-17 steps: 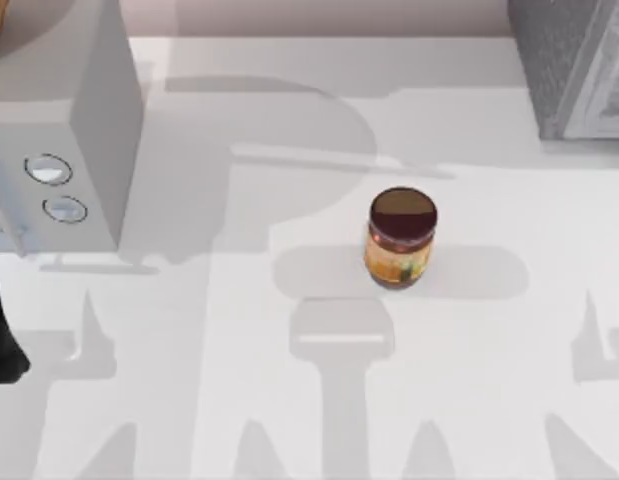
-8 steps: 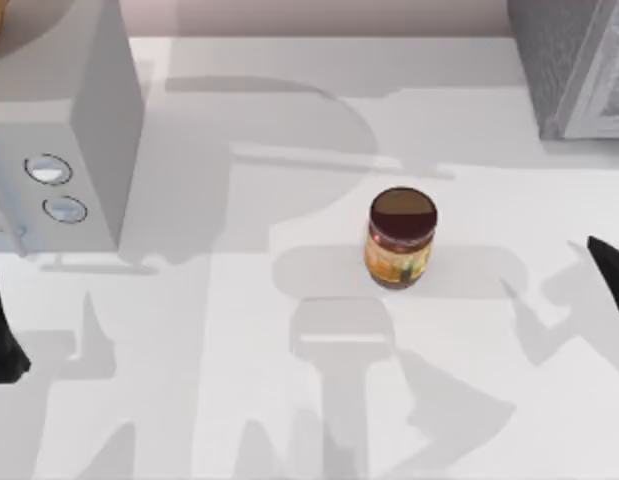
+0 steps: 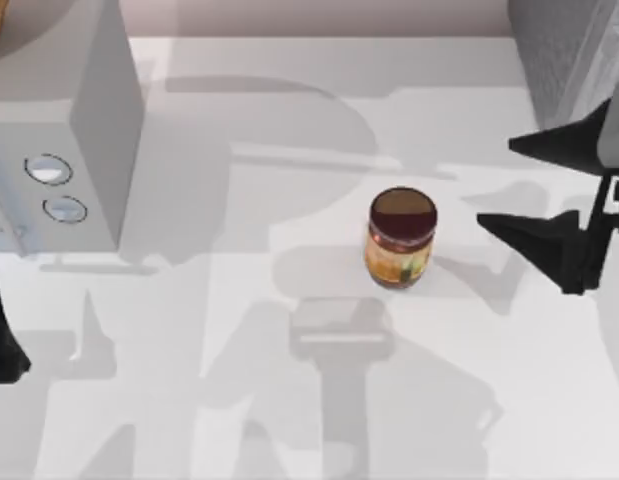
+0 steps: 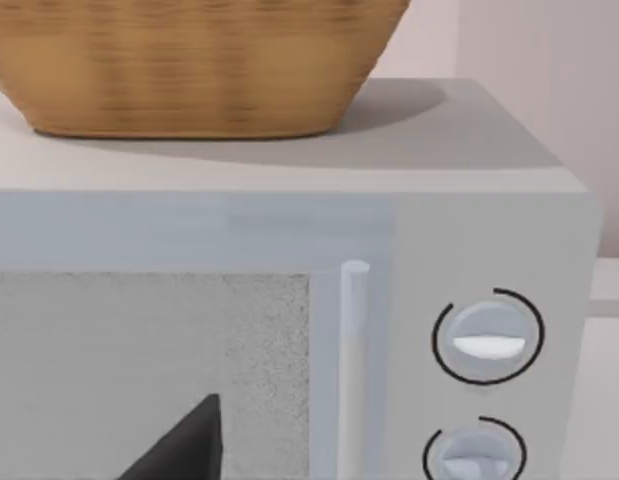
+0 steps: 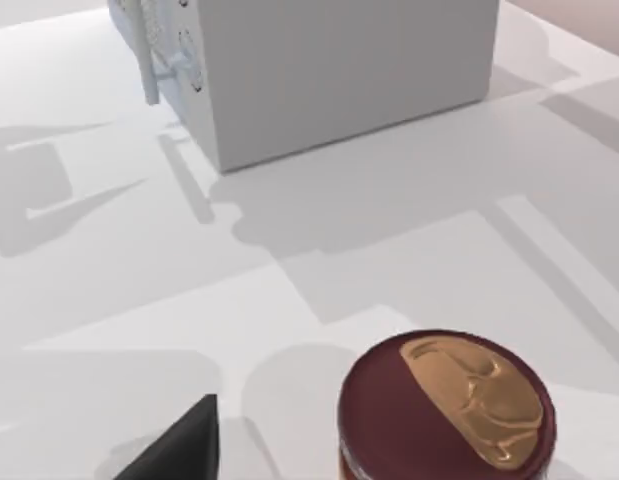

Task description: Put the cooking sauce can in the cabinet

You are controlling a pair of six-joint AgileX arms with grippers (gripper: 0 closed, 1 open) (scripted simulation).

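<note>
The cooking sauce can (image 3: 400, 238) stood upright near the middle of the white tabletop (image 3: 239, 400), its dark brown round top facing the overhead camera and its orange-yellow label with green marks turned toward the near edge. Nothing touched it.

The right gripper (image 3: 509, 185) reached in from the right side of the tabletop, its two dark pointed fingers (image 3: 534, 235) spread wide apart and aimed toward the can, one finger nearer the far edge and the other level with the can's right flank. There was a clear gap between the fingertips and the can (the gripper was released and grasped nothing). In the right wrist view the can (image 5: 447, 405) sat just beside a dark fingertip (image 5: 179, 445), its lid showing a golden-brown patch.

At the left side of the tabletop stood a grey microwave (image 3: 79, 130) with two round knobs (image 3: 49, 170) on its front. A textured grey cabinet (image 3: 569, 60) occupied the far right corner, well apart from the can.

The left arm (image 3: 1, 340) sat parked at the left edge, in front of the microwave. Its wrist view faced the microwave door (image 4: 149, 370), the vertical handle (image 4: 354, 360) and the knobs, with a woven basket (image 4: 189, 60) resting on top; whether its gripper was released or clenched I cannot tell.
</note>
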